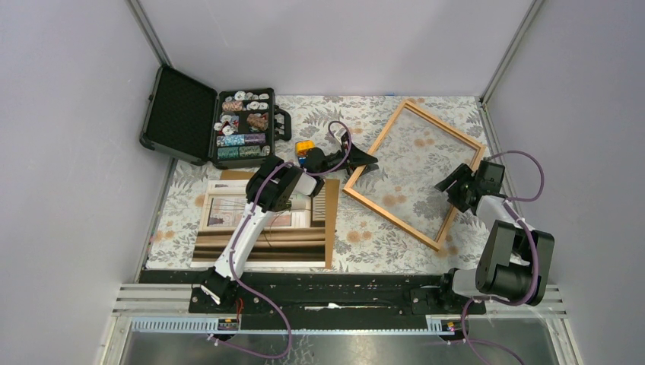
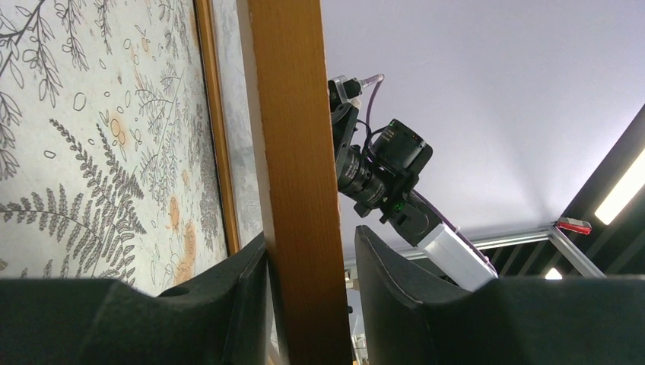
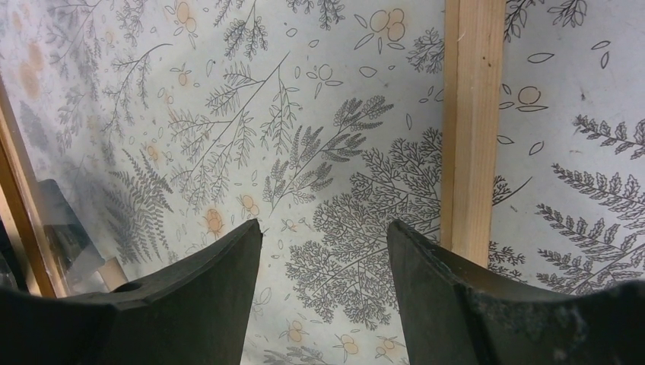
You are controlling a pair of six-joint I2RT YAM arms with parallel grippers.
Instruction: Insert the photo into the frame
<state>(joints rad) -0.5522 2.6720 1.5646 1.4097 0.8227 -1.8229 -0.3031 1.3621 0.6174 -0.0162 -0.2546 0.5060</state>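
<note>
The frame (image 1: pixel 392 217), thin light-brown wood, is askew over the flowered cloth right of centre, its left side raised. My left gripper (image 1: pixel 359 161) is at its left corner. In the left wrist view the frame's bar (image 2: pixel 293 152) stands between the fingers of that gripper (image 2: pixel 312 243); it touches the left finger and a small gap shows at the right finger. My right gripper (image 1: pixel 450 186) hovers open over the frame's right side, its jaws (image 3: pixel 323 236) empty above the cloth, a frame bar (image 3: pixel 471 129) just right of them. The photo (image 1: pixel 289 243) lies face up at the left, partly under my left arm.
A plain brown backing board (image 1: pixel 333 220) lies under the photo. An open black case of poker chips (image 1: pixel 243 125) stands at the back left. A small yellow-orange object (image 1: pixel 304 146) sits beside it. Grey walls close in on three sides.
</note>
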